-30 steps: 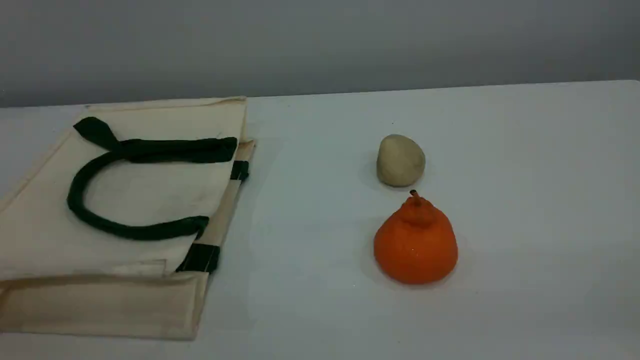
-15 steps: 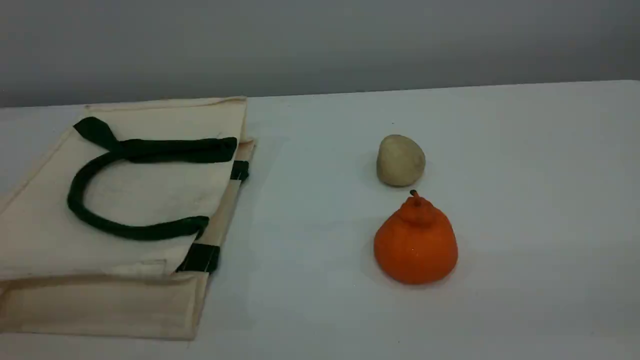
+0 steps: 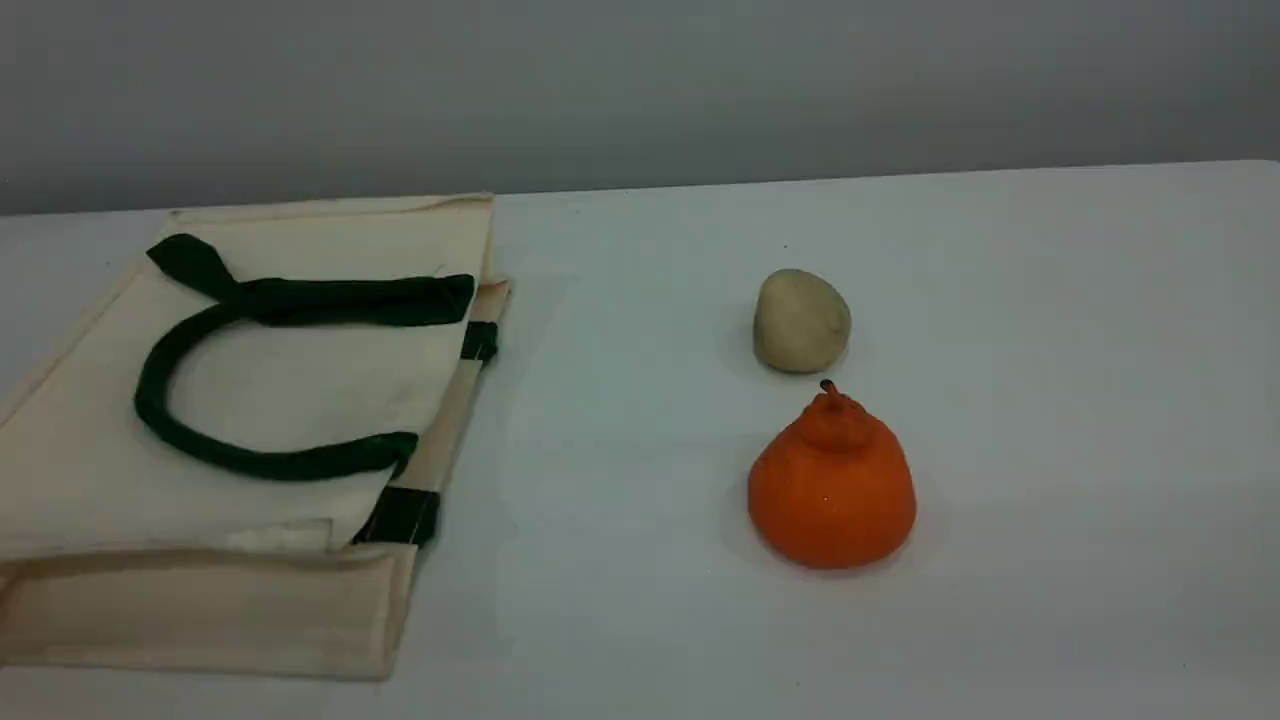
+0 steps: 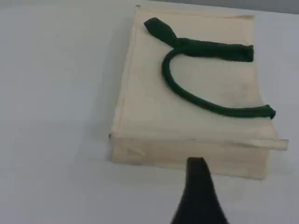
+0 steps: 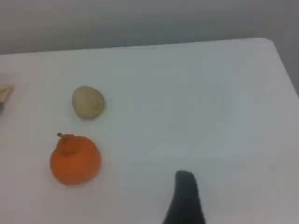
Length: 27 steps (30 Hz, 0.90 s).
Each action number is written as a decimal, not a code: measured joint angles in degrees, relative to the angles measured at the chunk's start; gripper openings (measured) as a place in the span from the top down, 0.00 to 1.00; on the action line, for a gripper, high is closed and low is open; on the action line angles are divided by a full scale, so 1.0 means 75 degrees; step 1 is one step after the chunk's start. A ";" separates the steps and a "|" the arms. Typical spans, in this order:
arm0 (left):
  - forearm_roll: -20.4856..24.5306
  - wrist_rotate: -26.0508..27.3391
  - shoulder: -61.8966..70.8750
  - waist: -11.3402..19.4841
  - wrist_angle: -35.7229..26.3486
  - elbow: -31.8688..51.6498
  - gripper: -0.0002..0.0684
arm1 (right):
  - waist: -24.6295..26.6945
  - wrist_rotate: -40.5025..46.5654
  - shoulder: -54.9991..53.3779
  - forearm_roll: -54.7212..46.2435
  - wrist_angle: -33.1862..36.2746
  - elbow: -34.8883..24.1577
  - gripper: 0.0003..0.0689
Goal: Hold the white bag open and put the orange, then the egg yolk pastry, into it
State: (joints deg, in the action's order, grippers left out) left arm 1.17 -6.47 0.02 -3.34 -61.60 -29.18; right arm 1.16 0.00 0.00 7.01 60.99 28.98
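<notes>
No change over the last second — task not begun. The white bag (image 3: 230,400) lies flat and closed at table left; the orange (image 3: 831,487) and egg yolk pastry (image 3: 801,320) sit well right. Left gripper (image 4: 198,179) and right gripper (image 5: 185,186) hover spread, empty.

Left hand (image 4: 200,186) open and empty, right hand (image 5: 185,193) open, empty
</notes>
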 joint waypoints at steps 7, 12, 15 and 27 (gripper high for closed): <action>0.0033 -0.0176 0.1036 0.0000 0.0421 -0.0629 0.34 | 0.0000 -0.0476 -0.0348 0.1065 -0.0305 0.0052 0.27; 0.0078 -0.0186 0.2626 0.0000 0.1359 -0.1132 0.34 | 0.0000 -0.0764 -0.1574 0.1717 -0.1026 0.0107 0.27; 0.0106 -0.0186 0.3668 0.0000 0.1975 -0.1266 0.34 | 0.0000 -0.1136 -0.2455 0.2289 -0.1663 0.0107 0.27; 0.0115 -0.0435 0.8202 0.0032 0.3578 -0.2297 0.34 | 0.0000 -0.2905 -0.6090 0.4102 -0.4317 0.0229 0.27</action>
State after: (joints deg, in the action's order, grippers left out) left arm 2.03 -9.73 61.54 -3.10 -34.76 -46.41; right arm 1.16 -21.78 -45.68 37.78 28.61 30.69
